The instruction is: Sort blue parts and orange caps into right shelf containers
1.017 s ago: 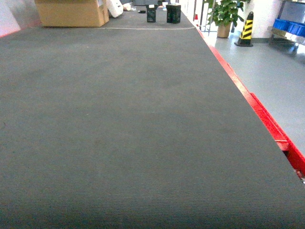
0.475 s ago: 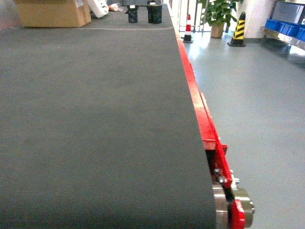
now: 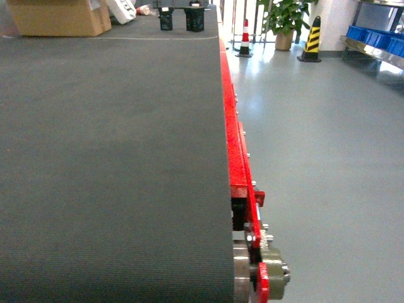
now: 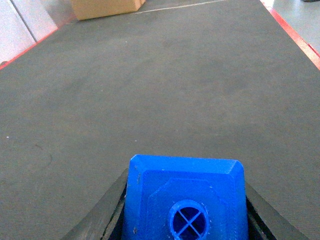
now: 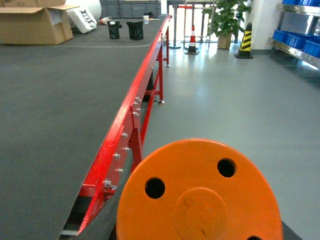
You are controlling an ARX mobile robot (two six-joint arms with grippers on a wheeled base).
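Note:
In the left wrist view my left gripper [image 4: 186, 212] is shut on a blue part [image 4: 187, 200], a bright-blue block with a round crossed opening facing the camera, held above the dark belt. The right wrist view shows my right gripper [image 5: 200, 231] shut on an orange cap [image 5: 200, 195], whose flat holed top fills the lower frame, out past the table's red edge. The right shelf [image 3: 377, 55] with blue containers [image 3: 369, 35] stands far off at the upper right. Neither gripper shows in the head view.
The red-framed table [image 3: 235, 145] with its dark belt fills the left; grey floor lies to its right. A cardboard box [image 3: 57, 17] and two black items [image 3: 180, 19] sit at the far end. A cone [image 3: 245, 38], striped bollard [image 3: 310, 39] and plant [image 3: 284, 19] stand beyond.
The head view has swung to the right: the table's red edge has shifted left in the picture and much more floor shows, with the shelf still at the far right.

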